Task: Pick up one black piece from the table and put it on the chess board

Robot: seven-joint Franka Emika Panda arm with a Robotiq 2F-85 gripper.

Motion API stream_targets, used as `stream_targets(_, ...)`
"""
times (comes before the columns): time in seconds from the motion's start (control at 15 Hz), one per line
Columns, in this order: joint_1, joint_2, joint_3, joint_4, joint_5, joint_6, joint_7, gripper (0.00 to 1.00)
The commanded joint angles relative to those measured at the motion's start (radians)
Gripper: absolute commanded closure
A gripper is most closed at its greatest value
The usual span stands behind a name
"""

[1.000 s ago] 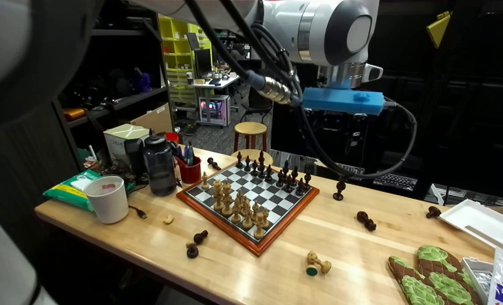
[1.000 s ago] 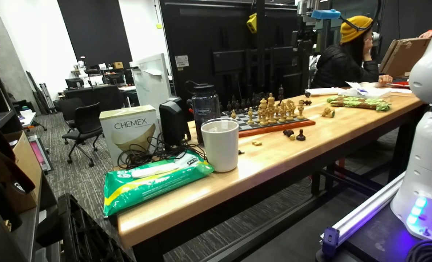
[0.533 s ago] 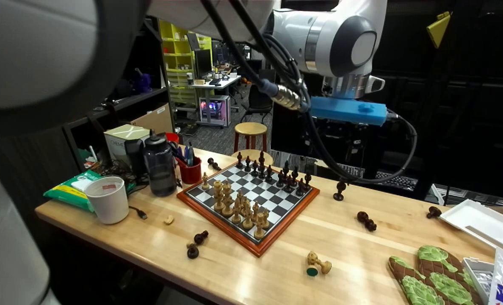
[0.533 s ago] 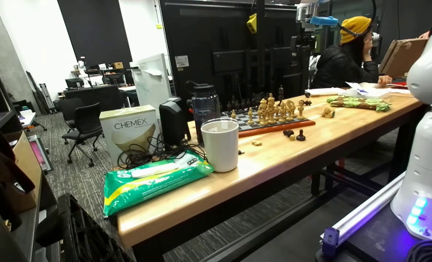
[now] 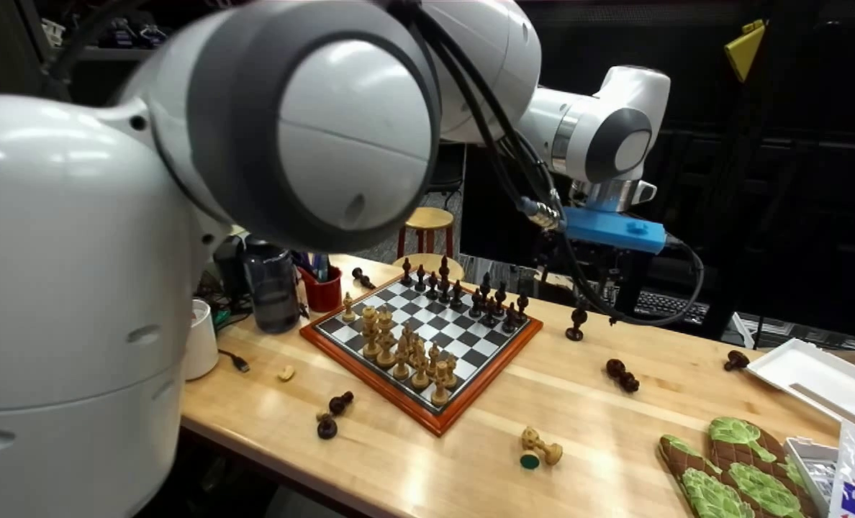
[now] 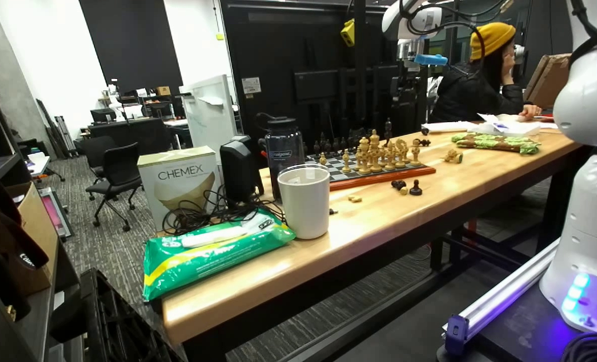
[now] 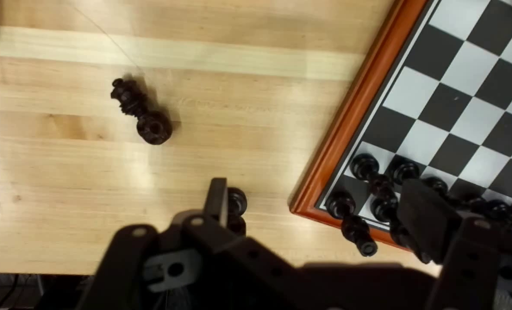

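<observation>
While the gripper (image 7: 320, 202) hung above the table (image 5: 578, 403), its fingers (image 7: 215, 200) spread wide and holding nothing, I took the upright black piece (image 5: 577, 324) as my likeliest target. It stood on the table near a corner of the chess board (image 5: 431, 316), partly hidden behind one finger in the wrist view. I judged it light and stiff, with a glossy finish that might slide under a careless pinch. The narrow stem below its rounded top seemed the best hold; a sideways nudge, I thought, could easily topple it.
</observation>
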Motion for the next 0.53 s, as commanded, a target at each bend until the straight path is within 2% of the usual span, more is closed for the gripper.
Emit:
stream_targets(0.0, -0.059, 0.112, 0.045, 0.186, -0.009, -0.062, 0.006, 0.0)
stream_targets(0.47, -0.12, 0.254, 0.11, 0.43, -0.002, -0.148, -0.004, 0.0)
